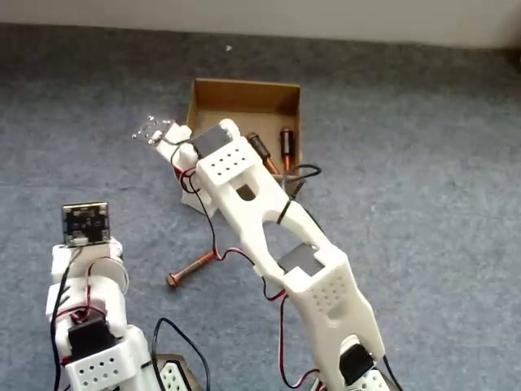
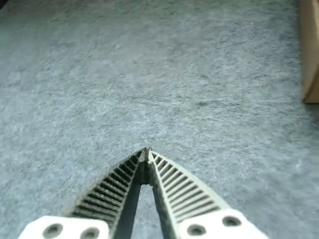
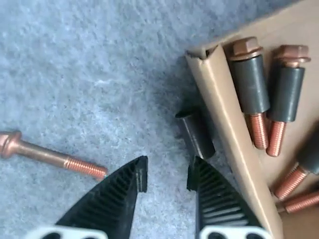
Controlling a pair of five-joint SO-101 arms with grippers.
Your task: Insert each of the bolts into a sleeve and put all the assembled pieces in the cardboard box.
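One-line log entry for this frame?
right gripper open at sleeve beside box | bolt loose on carpet | left gripper shut | assembled pieces in box

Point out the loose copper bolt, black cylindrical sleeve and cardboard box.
Loose copper bolt [image 3: 52, 157]: right wrist view, mid-shank.
Black cylindrical sleeve [image 3: 197, 134]: right wrist view, side.
Brown cardboard box [image 3: 232, 134]: right wrist view, wall.
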